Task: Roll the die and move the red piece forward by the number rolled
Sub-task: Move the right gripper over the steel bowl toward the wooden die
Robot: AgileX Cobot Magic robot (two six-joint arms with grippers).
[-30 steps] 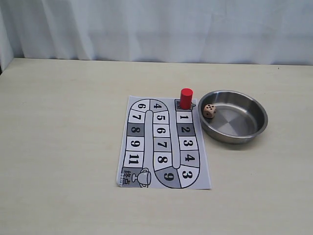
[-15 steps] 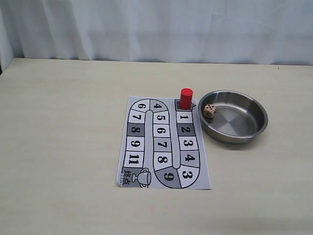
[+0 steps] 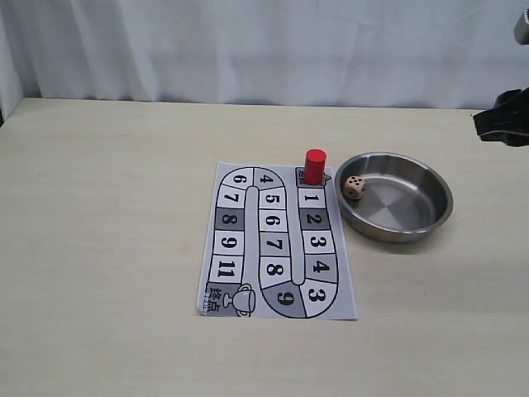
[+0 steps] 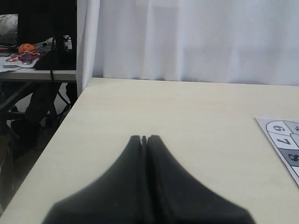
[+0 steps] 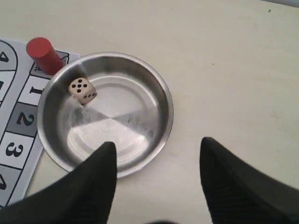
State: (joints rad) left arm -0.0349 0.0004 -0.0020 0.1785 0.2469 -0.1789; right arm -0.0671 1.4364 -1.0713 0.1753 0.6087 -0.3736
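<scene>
The die [image 3: 354, 188] [image 5: 82, 90], a pale cube showing five pips, lies inside the steel bowl [image 3: 430, 217] [image 5: 154, 88] against its wall nearest the board. The red piece [image 3: 314, 165] [image 5: 43, 54] stands upright at the start of the paper board [image 3: 240, 289], just before square 1. My right gripper [image 5: 158, 145] hovers part open and empty high over the table to the right of the bowl; in the exterior view only a dark part of that arm [image 3: 504, 122] shows at the right border. My left gripper [image 4: 144, 138] is shut with nothing in it, over bare table far left of the board.
The board's numbered track [image 3: 281, 248] runs from 1 by the bowl to a trophy square at its front left corner. A white curtain [image 3: 264, 50] hangs behind the table. In the left wrist view, the table's left edge [image 4: 60, 126] drops off to a cluttered desk beyond.
My right arm has come into the exterior view at the right edge. The die, red piece and bowl have not moved.
</scene>
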